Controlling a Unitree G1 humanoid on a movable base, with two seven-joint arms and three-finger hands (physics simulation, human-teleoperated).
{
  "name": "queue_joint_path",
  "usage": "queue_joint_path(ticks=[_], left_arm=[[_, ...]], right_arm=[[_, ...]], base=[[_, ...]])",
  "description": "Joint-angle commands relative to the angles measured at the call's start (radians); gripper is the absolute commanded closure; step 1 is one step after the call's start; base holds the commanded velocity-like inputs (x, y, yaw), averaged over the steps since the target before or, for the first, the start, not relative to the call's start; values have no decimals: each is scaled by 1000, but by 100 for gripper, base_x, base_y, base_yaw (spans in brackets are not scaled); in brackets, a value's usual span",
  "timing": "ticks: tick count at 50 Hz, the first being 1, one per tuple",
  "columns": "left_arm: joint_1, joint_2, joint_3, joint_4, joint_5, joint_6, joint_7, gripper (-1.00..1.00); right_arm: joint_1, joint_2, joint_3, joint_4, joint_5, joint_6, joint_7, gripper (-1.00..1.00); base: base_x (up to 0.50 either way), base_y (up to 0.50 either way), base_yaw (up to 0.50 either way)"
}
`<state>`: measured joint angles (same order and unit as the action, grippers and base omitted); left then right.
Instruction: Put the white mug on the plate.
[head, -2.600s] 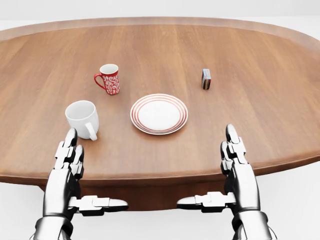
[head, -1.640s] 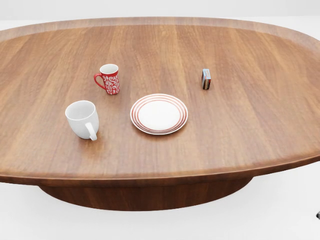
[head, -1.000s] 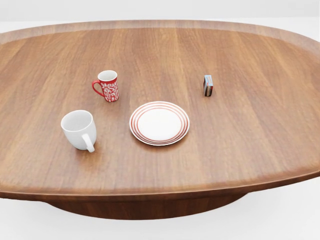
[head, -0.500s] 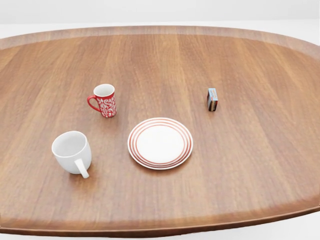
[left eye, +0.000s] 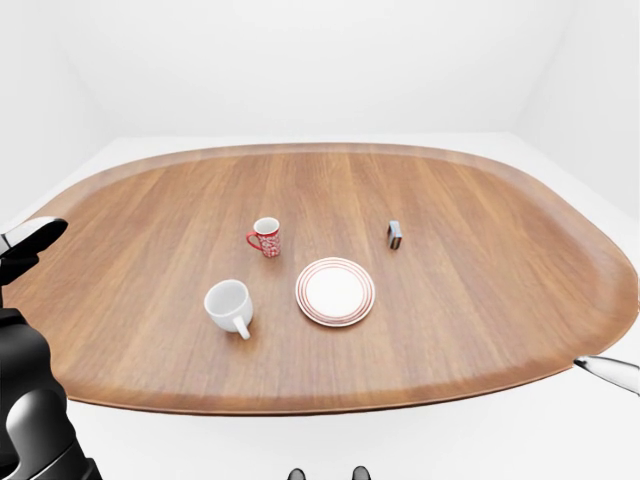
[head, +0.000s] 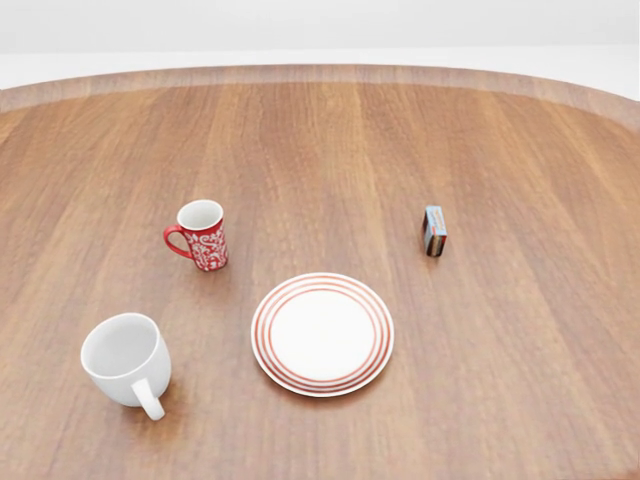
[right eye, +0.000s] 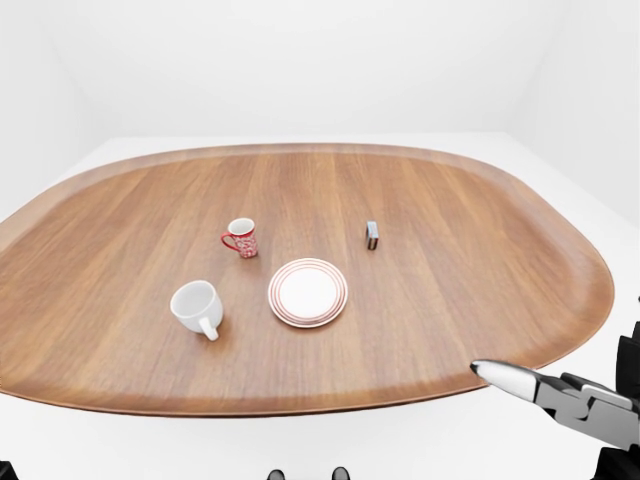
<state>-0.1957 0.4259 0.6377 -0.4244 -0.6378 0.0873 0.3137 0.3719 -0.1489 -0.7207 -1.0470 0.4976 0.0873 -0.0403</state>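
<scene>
1. Nearest to us are our own hands, both well clear of the tabletop. Our left hand shows only a light fingertip at the left edge of the left-eye view above the dark bulk of the arm, and we cannot tell whether its fingers are spread or closed. Our right hand reaches in at the lower right of the right-eye view with one finger stretched out straight; the other fingers are cut off, so we cannot tell its state either. Neither hand holds anything that we can see.

2. Taking the red-ringed plate as our landmark: it lies flat and bare on the oval wooden table, toward the near side.

3. The white mug stands upright to the left of the plate and a little nearer to us, apart from it with bare wood between. Its mouth faces up and its handle points toward us.

4. Farther off, up and to the left of the plate, stands a red patterned mug, handle to its left. Up and to the right of the plate, well apart, a small box stands on edge.

5. We judge the task at its approach step: nothing is grasped. Next, our left hand should reach over the table edge to the white mug with fingers wide, close round its body, lift it and carry it right onto the plate, avoiding the red mug.
</scene>
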Motion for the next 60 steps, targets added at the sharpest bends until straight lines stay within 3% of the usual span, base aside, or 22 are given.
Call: queue_joint_path(ticks=[1,41,60], left_arm=[[2,3,6,-3,-5,0,-1,-100],[2,2,6,-12,-12,0,4,-100],[-1,0,-3,13,-1,0,-7,-100]], right_arm=[[16,-38,8,0,28,0,-38,-100],[16,-33,23,0,-9,0,-30,-100],[18,-33,27,0,-18,0,-21,-100]], base=[[28,0,0],[22,0,0],[0,46,0]])
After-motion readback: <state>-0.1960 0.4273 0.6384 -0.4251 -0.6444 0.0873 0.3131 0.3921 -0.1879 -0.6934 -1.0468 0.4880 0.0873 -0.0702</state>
